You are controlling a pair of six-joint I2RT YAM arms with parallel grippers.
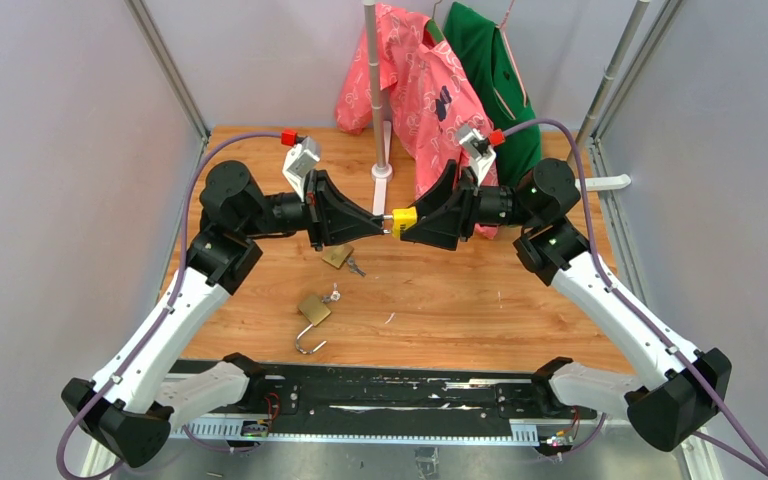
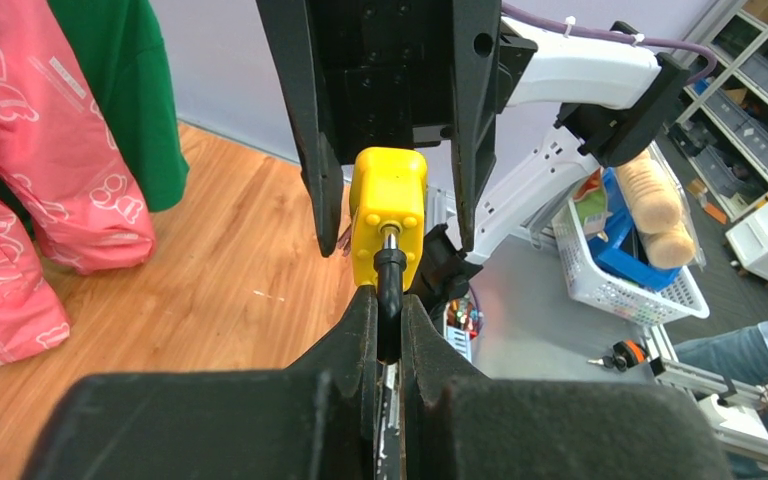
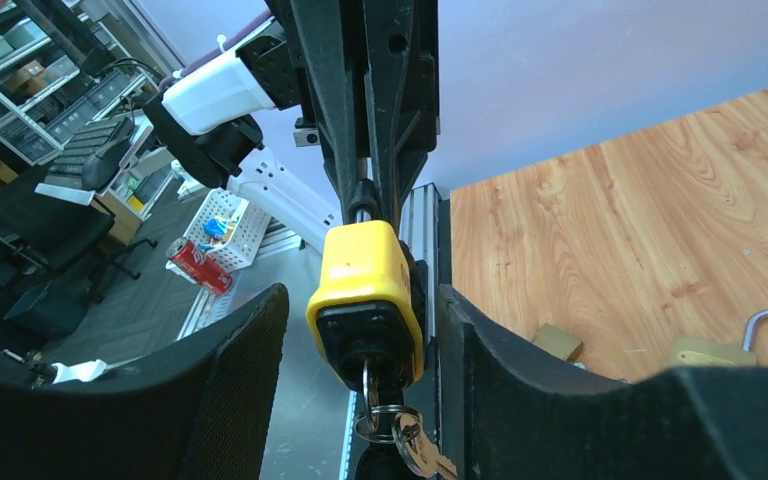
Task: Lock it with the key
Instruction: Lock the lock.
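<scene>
Left gripper (image 2: 388,318), from 9 o'clock, is pinching the yellow padlock (image 1: 404,217) by its black shackle (image 2: 390,275) in mid-air; right gripper (image 3: 363,300), from 3 o'clock, is straddling it, jaws apart, key (image 3: 369,388) inserted.

yellow padlock (image 2: 388,195): smooth plastic casing, slight gloss. brass padlock (image 1: 313,308): bare metal, shiny shackle. surface (image 1: 480,300): wood grain, satin finish. left gripper (image 2: 388,298) and right gripper (image 3: 363,300): matt black plastic. garments (image 1: 415,80): soft cloth.
</scene>
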